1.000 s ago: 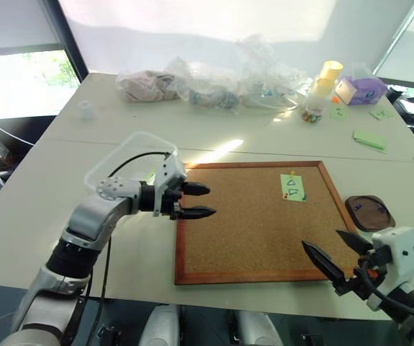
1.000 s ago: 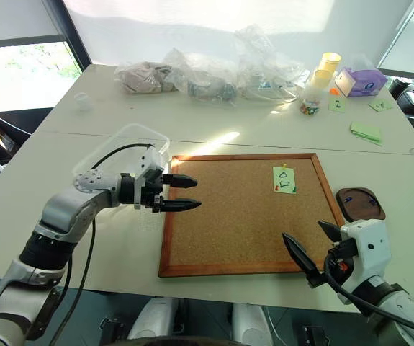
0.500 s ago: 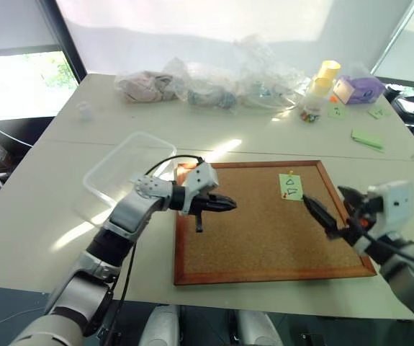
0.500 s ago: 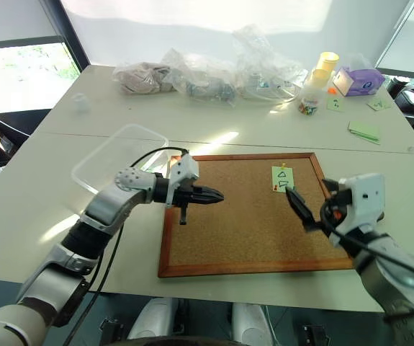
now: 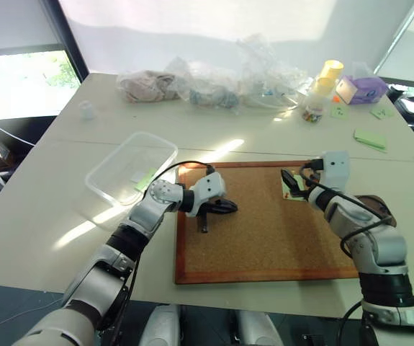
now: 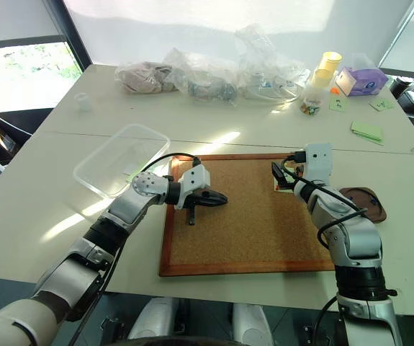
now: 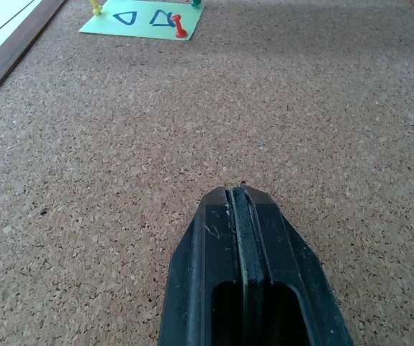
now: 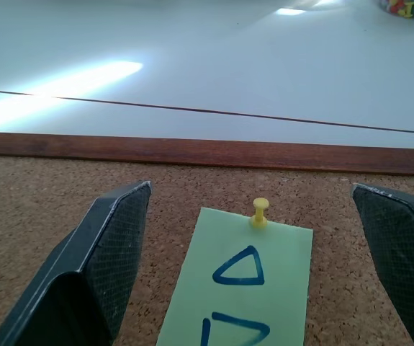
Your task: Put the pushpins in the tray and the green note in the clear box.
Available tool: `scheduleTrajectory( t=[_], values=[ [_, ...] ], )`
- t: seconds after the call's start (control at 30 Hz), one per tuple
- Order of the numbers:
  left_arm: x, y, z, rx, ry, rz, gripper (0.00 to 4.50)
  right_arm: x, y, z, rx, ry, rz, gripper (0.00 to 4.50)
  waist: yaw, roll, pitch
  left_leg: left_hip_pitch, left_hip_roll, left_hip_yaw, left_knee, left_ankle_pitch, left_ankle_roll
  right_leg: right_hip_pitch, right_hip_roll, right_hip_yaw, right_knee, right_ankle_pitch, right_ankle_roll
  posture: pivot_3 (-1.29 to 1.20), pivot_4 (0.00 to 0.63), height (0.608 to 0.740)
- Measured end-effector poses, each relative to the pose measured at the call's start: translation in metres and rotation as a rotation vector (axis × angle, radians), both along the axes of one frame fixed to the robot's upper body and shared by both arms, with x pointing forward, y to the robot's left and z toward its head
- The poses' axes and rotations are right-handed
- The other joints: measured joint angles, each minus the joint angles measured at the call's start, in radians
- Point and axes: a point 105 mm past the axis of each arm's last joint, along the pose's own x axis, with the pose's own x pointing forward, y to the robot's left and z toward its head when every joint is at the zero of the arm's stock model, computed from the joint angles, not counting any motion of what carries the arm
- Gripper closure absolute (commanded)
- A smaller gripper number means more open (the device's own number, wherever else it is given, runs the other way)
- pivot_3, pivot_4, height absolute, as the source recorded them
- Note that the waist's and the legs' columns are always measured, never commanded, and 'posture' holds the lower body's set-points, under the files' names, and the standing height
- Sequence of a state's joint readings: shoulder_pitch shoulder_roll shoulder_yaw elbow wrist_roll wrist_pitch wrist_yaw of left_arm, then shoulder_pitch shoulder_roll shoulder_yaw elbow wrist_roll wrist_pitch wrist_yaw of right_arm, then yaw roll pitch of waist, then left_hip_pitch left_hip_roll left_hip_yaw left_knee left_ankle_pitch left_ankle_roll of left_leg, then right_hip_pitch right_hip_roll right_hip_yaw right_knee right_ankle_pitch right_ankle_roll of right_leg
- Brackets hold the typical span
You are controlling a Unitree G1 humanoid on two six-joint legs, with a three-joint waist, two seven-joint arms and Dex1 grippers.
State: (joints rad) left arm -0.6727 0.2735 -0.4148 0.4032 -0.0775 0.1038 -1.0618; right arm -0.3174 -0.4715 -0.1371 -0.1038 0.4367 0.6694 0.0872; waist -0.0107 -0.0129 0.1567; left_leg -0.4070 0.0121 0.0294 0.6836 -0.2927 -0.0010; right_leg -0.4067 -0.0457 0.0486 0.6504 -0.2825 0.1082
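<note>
While the left gripper (image 7: 244, 209) sits over the left part of the cork board (image 5: 264, 238), its jaws are pressed together on nothing. Right gripper (image 8: 253, 238) is low over the board's far right corner, jaws wide, straddling the green note (image 8: 246, 281) without touching it. The note is pinned to the cork: yellow pushpin (image 8: 260, 211) at its far edge, red pushpin (image 7: 180, 27) nearer. The tray (image 6: 371, 197) lies right of the board on the tabletop (image 5: 48, 216). Clear box (image 5: 131, 167) sits left of the board. Clear bags (image 5: 207, 83) are far back.

table (image 5: 41, 216) | cork board (image 5: 264, 238) | clear box (image 5: 131, 167) | tray (image 6: 369, 198) | bags (image 5: 207, 83)
</note>
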Motion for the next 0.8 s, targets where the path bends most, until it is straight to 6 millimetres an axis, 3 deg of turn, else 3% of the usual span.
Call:
scheduleTrajectory(
  t=[0.2,0.23,0.33,0.53,0.8],
  values=[
    [-0.002,0.000,-0.001,-0.005,-0.014,0.012,4.43,0.007,-0.003,-0.009,0.010,0.016,-0.004,0.00,-0.001,0.001,0.000,0.000,0.000,0.000,0.000,0.000,0.000,0.001,0.000,0.000,0.000,0.000,0.000,0.00,0.150,0.740],
    [-0.003,0.000,-0.002,-0.007,-0.016,0.014,4.48,0.008,-0.003,-0.012,0.013,0.024,-0.004,0.25,-0.001,0.001,0.000,0.000,0.000,0.000,0.000,0.000,0.000,0.001,-0.001,0.000,0.000,0.000,0.000,0.00,0.150,0.740],
    [-0.005,0.000,-0.003,-0.006,-0.020,0.019,4.50,0.008,-0.002,-0.016,0.021,0.036,0.004,1.38,-0.001,0.001,-0.001,0.000,0.000,0.000,0.000,0.000,0.000,0.001,-0.001,0.000,0.000,0.000,0.000,0.00,0.150,0.740],
    [-0.005,0.000,-0.003,-0.003,-0.015,0.027,4.50,0.015,-0.003,-0.019,0.054,0.027,-0.004,4.45,-0.002,0.001,-0.001,0.001,0.000,0.000,0.000,0.000,0.000,0.001,-0.001,0.000,0.000,0.000,0.000,0.00,0.150,0.740],
    [-0.005,0.000,-0.003,0.003,-0.019,0.029,4.50,0.016,-0.002,-0.019,0.083,0.024,0.004,4.45,-0.003,0.001,-0.001,0.002,0.000,0.000,0.000,0.000,0.000,0.002,-0.001,0.000,0.000,0.000,0.000,0.00,0.150,0.740]
  ],
)
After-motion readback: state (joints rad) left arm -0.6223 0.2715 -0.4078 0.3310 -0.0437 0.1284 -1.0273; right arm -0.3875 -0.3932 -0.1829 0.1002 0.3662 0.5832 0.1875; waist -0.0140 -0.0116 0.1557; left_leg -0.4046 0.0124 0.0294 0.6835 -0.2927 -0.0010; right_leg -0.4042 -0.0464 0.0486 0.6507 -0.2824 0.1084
